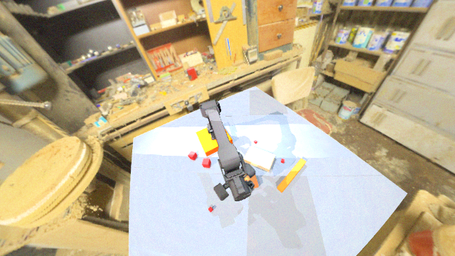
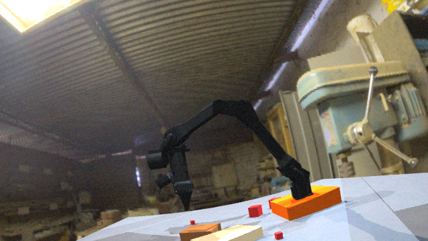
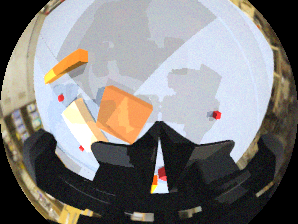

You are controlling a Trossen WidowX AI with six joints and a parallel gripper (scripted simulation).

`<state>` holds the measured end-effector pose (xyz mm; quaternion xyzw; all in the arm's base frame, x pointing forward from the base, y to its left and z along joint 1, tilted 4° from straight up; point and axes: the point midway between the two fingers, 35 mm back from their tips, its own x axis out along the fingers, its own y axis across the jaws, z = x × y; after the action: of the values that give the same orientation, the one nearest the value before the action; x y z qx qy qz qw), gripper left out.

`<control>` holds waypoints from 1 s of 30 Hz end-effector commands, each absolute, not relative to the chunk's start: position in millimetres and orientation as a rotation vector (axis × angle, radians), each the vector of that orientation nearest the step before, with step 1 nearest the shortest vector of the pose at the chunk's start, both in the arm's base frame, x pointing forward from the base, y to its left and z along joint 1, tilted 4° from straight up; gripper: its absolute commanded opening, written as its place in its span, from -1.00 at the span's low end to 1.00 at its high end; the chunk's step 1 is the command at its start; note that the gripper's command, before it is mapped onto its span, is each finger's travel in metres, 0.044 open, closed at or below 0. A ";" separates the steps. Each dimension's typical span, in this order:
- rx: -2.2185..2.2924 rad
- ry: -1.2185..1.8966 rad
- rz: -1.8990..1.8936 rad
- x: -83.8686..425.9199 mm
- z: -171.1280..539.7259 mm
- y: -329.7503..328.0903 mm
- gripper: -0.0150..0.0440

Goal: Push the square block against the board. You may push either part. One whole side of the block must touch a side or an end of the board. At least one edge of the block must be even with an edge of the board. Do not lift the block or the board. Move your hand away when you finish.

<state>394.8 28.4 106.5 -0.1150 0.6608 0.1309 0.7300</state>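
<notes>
Orange block beside my closed jaws

From the top, I see the square block (image 1: pixel 255 182) (image 2: pixel 195 232) (image 3: pixel 122 114) partly hidden by the gripper (image 1: pixel 245 185) (image 2: pixel 186 209) (image 3: pixel 158 124). Outside, the jaws hang above its level, together and empty. At the wrist, its flat orange face lies up-left of them, near the pale board (image 1: pixel 260 158) (image 2: pixel 234 233) (image 3: pixel 80 121).

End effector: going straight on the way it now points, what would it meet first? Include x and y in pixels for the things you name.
Probably the tabletop (image 1: pixel 170 227) (image 2: pixel 328 227) (image 3: pixel 245 85), just beside the block (image 1: pixel 254 179) (image 2: pixel 200 229) (image 3: pixel 122 114). The end effector (image 1: pixel 253 184) (image 2: pixel 186 208) (image 3: pixel 158 124) points down, but depth is unclear, so it might clip the block's near corner.
</notes>
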 end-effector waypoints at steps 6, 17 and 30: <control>-0.023 1.475 0.077 410.5 92.9 39.2 -0.49; 0.133 1.477 -0.064 421.9 71.6 47.3 -0.49; 0.133 1.478 -0.064 420.9 28.8 49.7 -0.49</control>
<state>423.3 49.7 30.0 0.0603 0.6723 -0.0266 0.7374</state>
